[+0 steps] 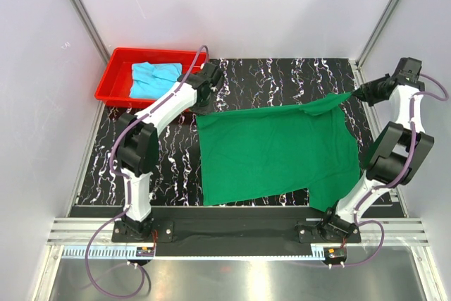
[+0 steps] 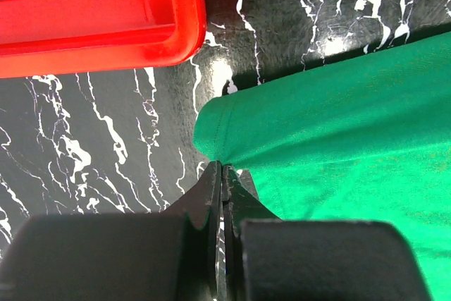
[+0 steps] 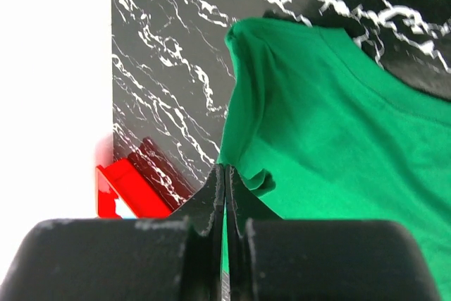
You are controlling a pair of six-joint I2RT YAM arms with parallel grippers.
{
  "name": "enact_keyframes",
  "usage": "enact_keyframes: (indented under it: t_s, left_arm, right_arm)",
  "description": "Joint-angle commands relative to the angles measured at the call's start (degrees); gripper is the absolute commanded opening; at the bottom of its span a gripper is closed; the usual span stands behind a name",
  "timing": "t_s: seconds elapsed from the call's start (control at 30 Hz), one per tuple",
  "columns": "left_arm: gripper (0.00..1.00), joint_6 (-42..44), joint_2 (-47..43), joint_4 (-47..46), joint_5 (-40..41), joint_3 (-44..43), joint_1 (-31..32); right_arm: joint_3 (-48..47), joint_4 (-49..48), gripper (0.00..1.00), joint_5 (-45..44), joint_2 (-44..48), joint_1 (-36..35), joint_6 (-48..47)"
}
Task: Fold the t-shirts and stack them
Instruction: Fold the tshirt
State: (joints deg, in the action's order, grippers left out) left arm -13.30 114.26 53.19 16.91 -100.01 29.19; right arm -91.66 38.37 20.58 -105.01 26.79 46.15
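Note:
The dark green t-shirt lies spread over the black marbled table, and its far edge is lifted between the two arms. My left gripper is shut on its far left corner; in the left wrist view the cloth gathers into the shut tips of that gripper. At the far right corner my right gripper is shut on the shirt. The right wrist view shows green cloth pinched between this gripper's fingers. The light cyan-blue t-shirt lies folded in the red tray.
The red plastic tray stands at the table's far left corner, close to the left gripper; its rim shows in the left wrist view. White walls with metal posts enclose the table on three sides. Both arm bases sit on the near rail.

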Motion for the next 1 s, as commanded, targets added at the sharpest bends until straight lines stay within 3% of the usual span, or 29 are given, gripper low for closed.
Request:
enact_keyframes:
  t_s: [0.0,0.27,0.97]
  left_arm:
    - [0.0,1.4,-1.0,0.3,2.3,0.2,-0.4]
    - [0.0,2.0,-1.2,0.9,0.4,2.3,-0.3]
    - [0.0,-0.3,-1.5,1.2,-6.1,9.0,1.3]
  right_arm:
    - [2.3,0.7,0.0,-2.0,6.5,-0.2,0.7]
    - [8.5,2.9,0.0,-6.9,10.7,-0.2,-0.6]
    - [12.6,5.1,0.0,-14.7,11.1,-0.2,-4.0]
